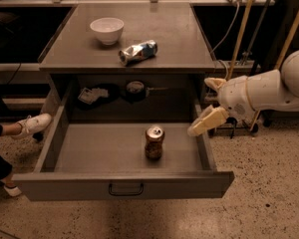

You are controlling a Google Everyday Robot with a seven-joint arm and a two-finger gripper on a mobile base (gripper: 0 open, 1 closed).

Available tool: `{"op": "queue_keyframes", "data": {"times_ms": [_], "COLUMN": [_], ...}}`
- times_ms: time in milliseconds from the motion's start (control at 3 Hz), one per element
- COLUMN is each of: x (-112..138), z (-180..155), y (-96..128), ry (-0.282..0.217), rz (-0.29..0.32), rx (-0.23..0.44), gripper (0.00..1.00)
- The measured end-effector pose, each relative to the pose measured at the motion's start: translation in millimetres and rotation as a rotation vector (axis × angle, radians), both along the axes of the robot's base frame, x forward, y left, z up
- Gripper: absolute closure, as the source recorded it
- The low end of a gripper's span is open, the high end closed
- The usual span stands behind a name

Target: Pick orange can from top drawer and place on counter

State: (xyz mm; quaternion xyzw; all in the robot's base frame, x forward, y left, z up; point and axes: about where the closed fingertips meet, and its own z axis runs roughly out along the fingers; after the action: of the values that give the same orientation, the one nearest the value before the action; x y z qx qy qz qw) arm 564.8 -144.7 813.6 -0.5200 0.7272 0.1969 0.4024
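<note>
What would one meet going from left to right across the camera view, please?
Sneaker → white bowl → orange can in the top drawer → gripper, beside the drawer's right wall. The crushed can overlaps both bowl and orange can sideways, so it is left out.

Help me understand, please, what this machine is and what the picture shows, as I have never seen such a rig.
It is one camera view, looking down at a grey cabinet from the front. The white shape at right is a robot arm; the gripper at its end hangs by the right wall of the top drawer, its two pale fingers apart, holding nothing. The drawer is pulled open and the orange can stands upright inside. On the counter above sit a white bowl and a crushed can. Someone's shoe shows at left.
</note>
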Motion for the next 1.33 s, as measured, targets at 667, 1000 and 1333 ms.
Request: {"op": "queue_keyframes", "data": {"times_ms": [667,1000,1333], "x": [-4,-1,5], "z": [-2,-12,-45], "y": [22,26,33], "ry": [-0.027,-0.012,0.017], "rz": [0.062,0.075,0.071], "rx": [0.005,0.007,0.028], "gripper": [0.00,0.00,0.00]}}
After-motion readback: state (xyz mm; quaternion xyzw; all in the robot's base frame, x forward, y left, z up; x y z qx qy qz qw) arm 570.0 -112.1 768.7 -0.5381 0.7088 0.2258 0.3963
